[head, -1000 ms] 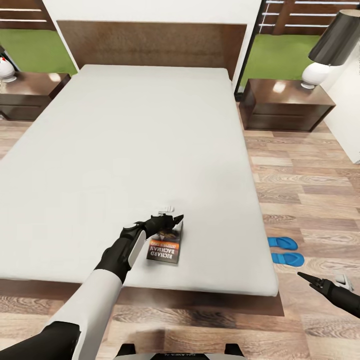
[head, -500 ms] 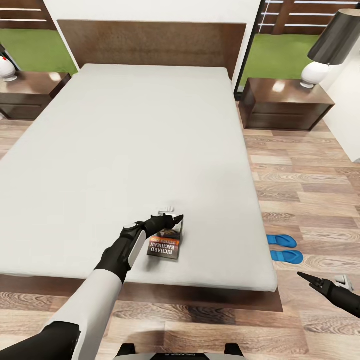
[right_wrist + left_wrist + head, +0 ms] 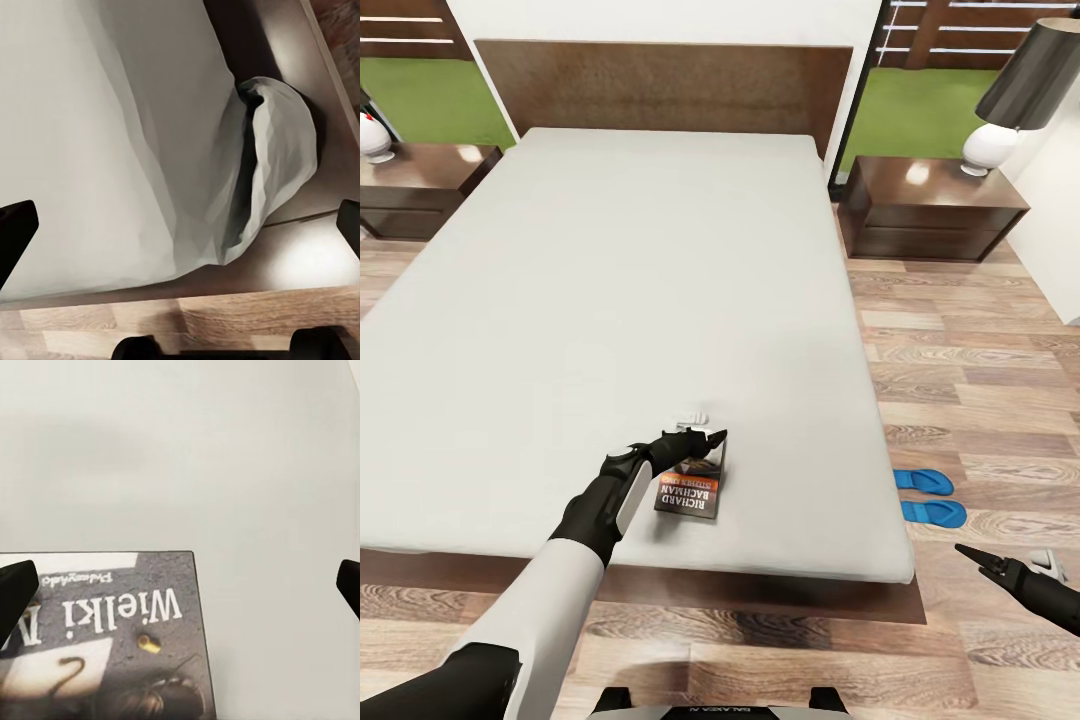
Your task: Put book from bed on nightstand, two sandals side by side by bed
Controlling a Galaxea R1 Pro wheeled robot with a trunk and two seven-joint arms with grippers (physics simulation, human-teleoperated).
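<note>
The book point(image 3: 688, 492) lies flat on the grey mattress of the bed point(image 3: 610, 300), near its foot edge. My left gripper point(image 3: 698, 430) hovers just over the book's far end, open; in the left wrist view the book point(image 3: 105, 652) sits low between the wide-apart fingertips point(image 3: 15, 596), nothing gripped. The two blue sandals point(image 3: 923, 481) point(image 3: 933, 514) lie close together on the floor beside the bed's right side. My right gripper point(image 3: 1010, 562) hangs open over the floor near the bed's right foot corner. The right wrist view looks at the mattress corner point(image 3: 270, 150). A nightstand point(image 3: 930, 205) stands at the right of the headboard, another nightstand point(image 3: 420, 185) at the left.
A white lamp with a dark shade point(image 3: 1015, 95) stands on the right nightstand, a white object point(image 3: 372, 140) on the left one. Wood-plank floor point(image 3: 980, 380) runs along the bed's right side. A white wall point(image 3: 1060, 220) juts in at the far right.
The whole picture shifted slightly about a second ago, so the camera moved a little. Both arms and the book hold their places.
</note>
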